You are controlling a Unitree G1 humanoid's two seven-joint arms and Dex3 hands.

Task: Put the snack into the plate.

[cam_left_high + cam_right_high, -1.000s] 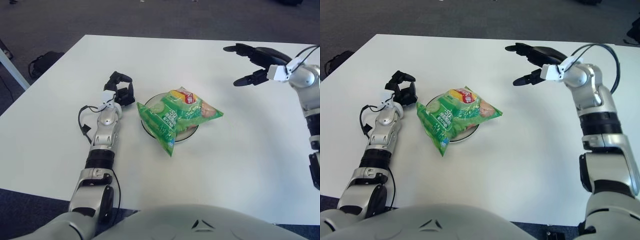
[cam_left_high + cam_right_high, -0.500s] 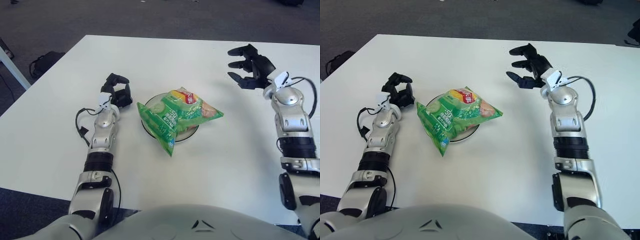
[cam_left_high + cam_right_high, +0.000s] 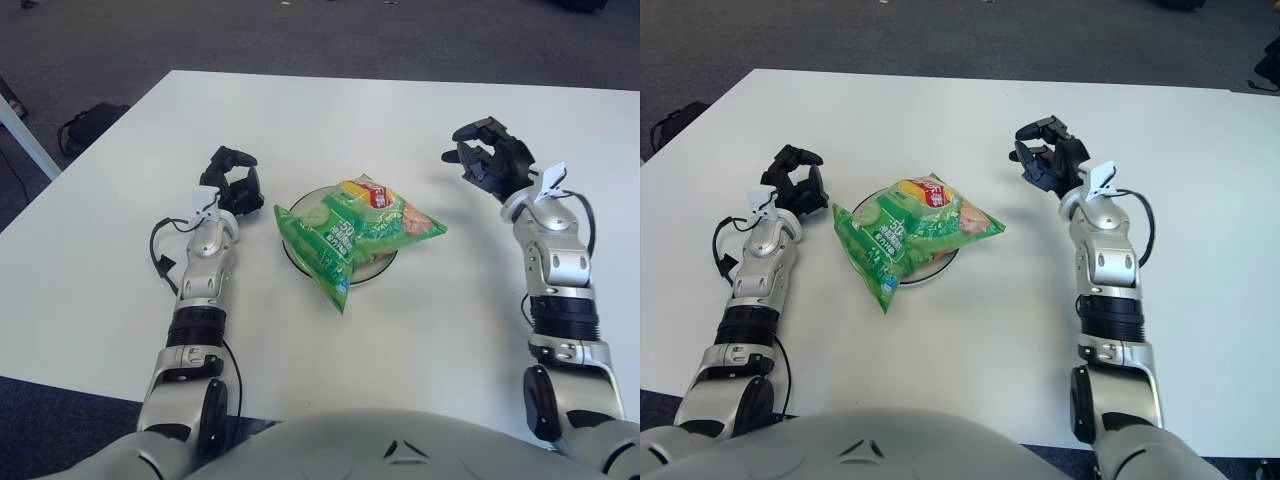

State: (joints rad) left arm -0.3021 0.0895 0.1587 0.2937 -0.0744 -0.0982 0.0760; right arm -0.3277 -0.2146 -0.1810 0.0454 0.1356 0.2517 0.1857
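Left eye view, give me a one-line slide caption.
Green snack bag lies on the white plate; left hand and right hand flank it, empty.

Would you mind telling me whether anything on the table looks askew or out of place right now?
Only slightly: the snack bag lies askew on the plate, overhanging its rim, its near corner over the table. Nothing is spilled. Both the left hand and right hand are clear of it.
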